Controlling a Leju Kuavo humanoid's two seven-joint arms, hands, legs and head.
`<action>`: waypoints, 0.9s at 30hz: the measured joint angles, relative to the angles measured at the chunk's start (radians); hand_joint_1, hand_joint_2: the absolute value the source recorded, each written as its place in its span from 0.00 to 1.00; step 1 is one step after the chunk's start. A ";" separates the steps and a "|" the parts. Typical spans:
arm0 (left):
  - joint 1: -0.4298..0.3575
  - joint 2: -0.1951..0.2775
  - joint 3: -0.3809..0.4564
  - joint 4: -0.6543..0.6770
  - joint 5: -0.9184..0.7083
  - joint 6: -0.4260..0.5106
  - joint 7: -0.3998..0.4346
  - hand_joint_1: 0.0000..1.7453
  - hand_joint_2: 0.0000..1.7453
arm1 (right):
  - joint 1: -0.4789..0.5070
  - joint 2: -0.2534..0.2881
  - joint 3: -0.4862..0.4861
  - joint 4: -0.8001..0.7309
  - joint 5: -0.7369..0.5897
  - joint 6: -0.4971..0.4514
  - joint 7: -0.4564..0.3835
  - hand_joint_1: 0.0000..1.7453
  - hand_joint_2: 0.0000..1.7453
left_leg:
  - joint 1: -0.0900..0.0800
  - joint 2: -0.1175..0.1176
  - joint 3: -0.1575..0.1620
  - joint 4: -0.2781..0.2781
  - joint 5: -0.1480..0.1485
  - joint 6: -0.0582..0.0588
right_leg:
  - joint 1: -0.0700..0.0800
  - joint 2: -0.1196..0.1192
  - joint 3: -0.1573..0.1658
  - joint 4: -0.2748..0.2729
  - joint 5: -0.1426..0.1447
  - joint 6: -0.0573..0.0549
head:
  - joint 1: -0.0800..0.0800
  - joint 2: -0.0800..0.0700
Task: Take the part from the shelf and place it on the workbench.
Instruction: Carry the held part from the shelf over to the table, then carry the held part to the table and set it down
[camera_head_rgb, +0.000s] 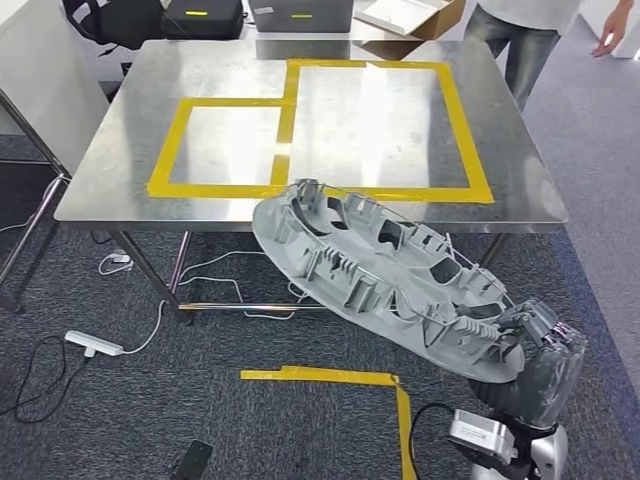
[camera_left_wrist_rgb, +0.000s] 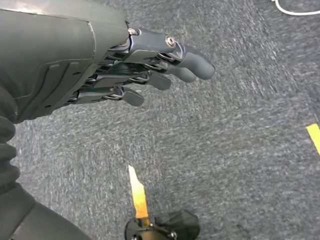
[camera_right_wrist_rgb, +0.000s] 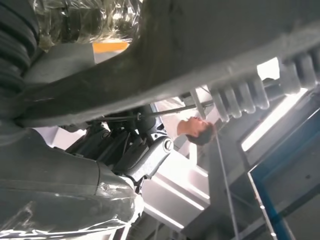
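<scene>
The part (camera_head_rgb: 377, 275) is a large grey oval plastic panel with ribs and cut-outs on its upper face. My right hand (camera_head_rgb: 532, 350) grips its near right edge and holds it tilted in the air, its far end reaching over the front edge of the steel workbench (camera_head_rgb: 113, 170). In the right wrist view the part's dark underside (camera_right_wrist_rgb: 211, 45) spans the picture above my right hand (camera_right_wrist_rgb: 139, 155). My left hand (camera_left_wrist_rgb: 151, 65) hangs over the grey carpet with its fingers stretched out and nothing in them.
Two rectangles of yellow tape (camera_head_rgb: 226, 145) mark the workbench top. A person (camera_head_rgb: 528, 40) stands beyond its far right corner. A white power strip (camera_head_rgb: 94, 345) and cables lie on the carpet under the bench. More yellow tape (camera_head_rgb: 324, 377) runs along the floor near me.
</scene>
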 joint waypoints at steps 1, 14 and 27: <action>-0.001 0.000 -0.002 0.000 -0.005 -0.006 -0.003 0.00 1.00 | -0.002 0.000 0.000 0.000 -0.003 0.000 -0.003 1.00 1.00 | 0.002 0.001 0.001 -0.003 0.002 0.006 | -0.001 -0.002 -0.015 0.031 -0.020 0.004 | 0.002 0.000; -0.008 0.004 -0.027 0.000 -0.022 -0.021 -0.002 0.00 1.00 | -0.067 0.000 0.009 0.017 -0.021 0.008 -0.021 1.00 1.00 | -0.007 0.005 -0.001 0.003 0.000 -0.012 | 0.000 -0.015 0.010 -0.007 0.007 -0.011 | 0.002 0.000; -0.013 0.008 -0.029 0.000 -0.025 -0.022 0.004 0.00 1.00 | -0.101 0.000 0.025 0.035 -0.021 0.034 -0.022 1.00 1.00 | -0.007 0.001 -0.032 0.043 0.017 -0.008 | 0.005 -0.003 0.018 -0.009 0.003 -0.031 | -0.007 0.000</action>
